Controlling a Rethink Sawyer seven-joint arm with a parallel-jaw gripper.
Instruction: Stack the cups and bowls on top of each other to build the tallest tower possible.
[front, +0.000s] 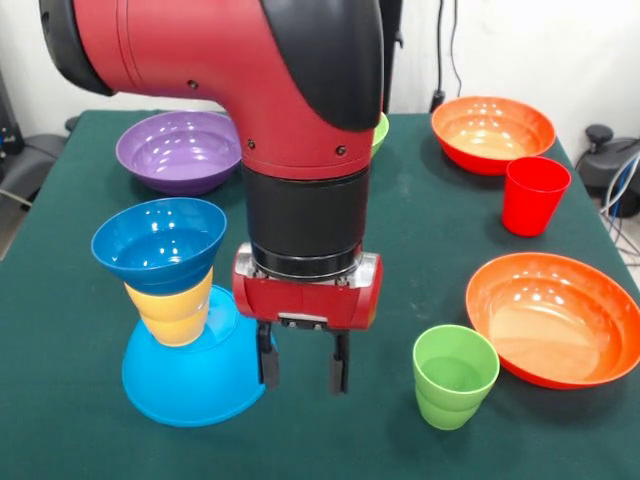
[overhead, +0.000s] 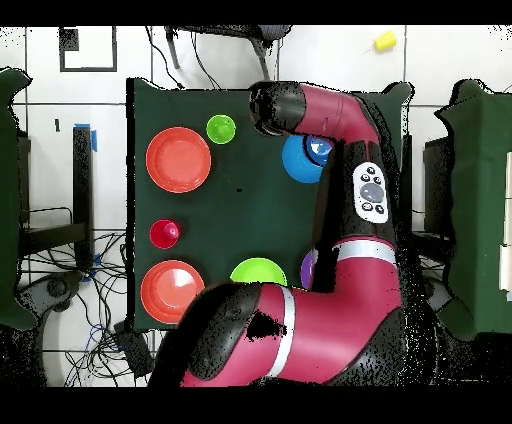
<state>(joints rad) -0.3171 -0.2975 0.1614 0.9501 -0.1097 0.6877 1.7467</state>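
Up front, the pincer (front: 302, 368) hangs open and empty just right of the tower (front: 180, 320): upside-down light-blue bowl, yellow cup, dark blue bowl on top. Green cup (front: 455, 376) and orange bowl (front: 555, 318) sit right, red cup (front: 533, 195) farther back, purple bowl (front: 178, 150) far left.

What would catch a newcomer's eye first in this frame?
The bulky red and black arm fills the middle of the front view, its gripper hanging with jaws open above the green tablecloth. Just beside it stands the tower: a glossy dark blue bowl on a yellow plastic cup, on an upturned light-blue bowl.
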